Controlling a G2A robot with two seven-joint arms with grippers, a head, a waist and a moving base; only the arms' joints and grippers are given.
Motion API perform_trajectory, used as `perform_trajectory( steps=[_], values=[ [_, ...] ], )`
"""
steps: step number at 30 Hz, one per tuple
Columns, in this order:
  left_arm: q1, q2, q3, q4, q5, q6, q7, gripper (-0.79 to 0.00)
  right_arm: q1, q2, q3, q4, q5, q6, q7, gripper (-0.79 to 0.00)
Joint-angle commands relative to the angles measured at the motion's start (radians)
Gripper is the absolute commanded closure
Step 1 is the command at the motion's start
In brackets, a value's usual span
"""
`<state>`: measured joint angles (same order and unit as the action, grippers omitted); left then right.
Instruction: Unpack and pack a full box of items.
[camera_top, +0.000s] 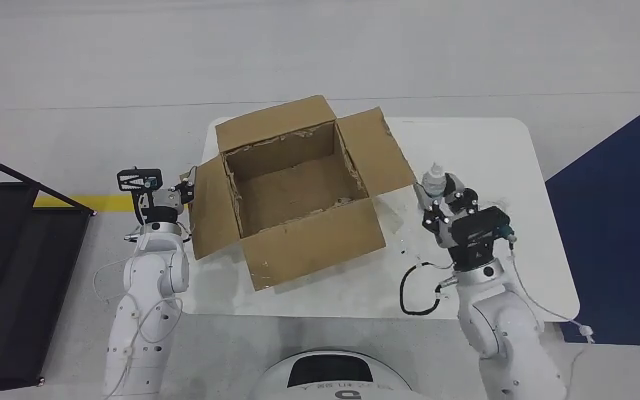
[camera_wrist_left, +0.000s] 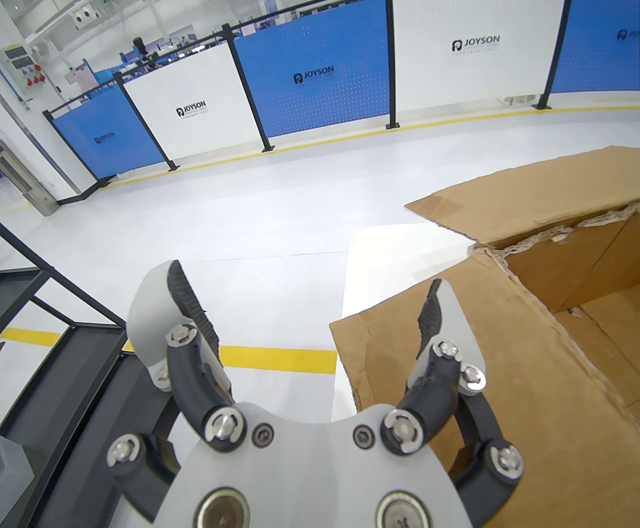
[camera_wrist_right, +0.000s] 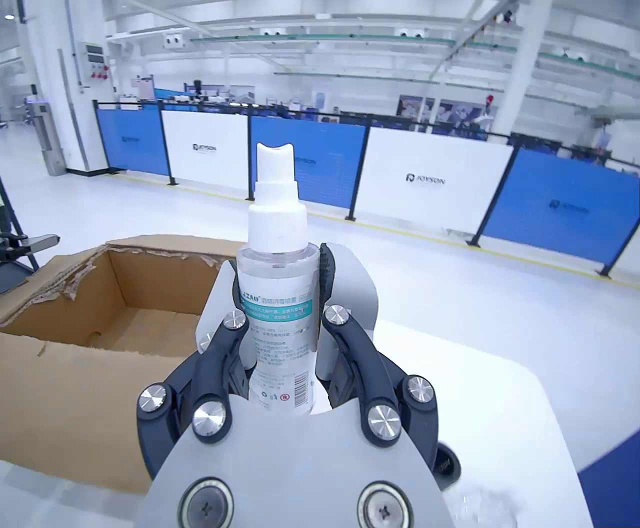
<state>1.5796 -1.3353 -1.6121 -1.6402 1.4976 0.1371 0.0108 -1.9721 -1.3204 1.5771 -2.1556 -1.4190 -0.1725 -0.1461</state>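
An open cardboard box (camera_top: 295, 190) sits on the left side of the white table (camera_top: 500, 150), all flaps spread, its inside bare. My right gripper (camera_top: 440, 200) hovers just right of the box's right flap, shut on a clear spray bottle (camera_wrist_right: 277, 300) with a white pump top, held upright. In the top view the spray bottle (camera_top: 434, 181) pokes out past the fingers. My left gripper (camera_wrist_left: 305, 295) stands open with nothing between its fingers, beside the box's left flap (camera_wrist_left: 450, 380) at the table's left edge; in the top view the left gripper (camera_top: 185, 192) touches nothing.
A black rack (camera_top: 25, 250) stands on the floor left of the table, close to my left arm. A black cable (camera_top: 415, 290) loops on the table near the front right. The table's right part (camera_top: 520, 220) has a clear plastic thing on it.
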Motion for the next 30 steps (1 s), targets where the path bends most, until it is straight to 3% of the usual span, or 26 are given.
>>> perform_trajectory(
  steps=[1, 4, 7, 18, 19, 20, 24, 28, 30],
  values=[
    [0.0, 0.0, 0.0, 0.0, 0.0, 0.0, 0.0, -0.785, -0.019, 0.0, 0.026, 0.041, 0.062, -0.006, 0.009, 0.0],
    [0.0, 0.0, 0.0, 0.0, 0.0, 0.0, 0.0, -0.785, -0.023, 0.002, 0.035, 0.11, 0.124, -0.02, 0.101, 0.0],
    [0.0, 0.0, 0.0, 0.0, 0.0, 0.0, 0.0, -0.785, 0.005, 0.004, 0.048, 0.167, 0.199, -0.018, 0.271, 0.0],
    [0.0, 0.0, 0.0, 0.0, 0.0, 0.0, 0.0, -0.785, 0.204, 0.009, 0.021, 0.318, 0.265, 0.076, 0.661, 0.0],
    [0.0, 0.0, 0.0, 0.0, 0.0, 0.0, 0.0, -0.785, 0.219, 0.009, 0.02, 0.333, 0.283, 0.075, 0.682, -0.028],
    [0.0, 0.0, 0.0, 0.0, 0.0, 0.0, 0.0, -0.785, 0.233, 0.01, 0.021, 0.349, 0.291, 0.079, 0.703, -0.135],
    [0.0, 0.0, 0.0, 0.0, 0.0, 0.0, 0.0, -0.785, 0.282, 0.013, 0.007, 0.382, 0.287, 0.084, 0.786, -0.311],
    [0.0, 0.0, 0.0, 0.0, 0.0, 0.0, 0.0, -0.785, 0.315, 0.016, -0.005, 0.402, 0.281, 0.094, 0.854, -0.403],
    [0.0, 0.0, 0.0, 0.0, 0.0, 0.0, 0.0, -0.785, 0.322, 0.017, -0.011, 0.398, 0.28, 0.093, 0.863, -0.563]
  ],
)
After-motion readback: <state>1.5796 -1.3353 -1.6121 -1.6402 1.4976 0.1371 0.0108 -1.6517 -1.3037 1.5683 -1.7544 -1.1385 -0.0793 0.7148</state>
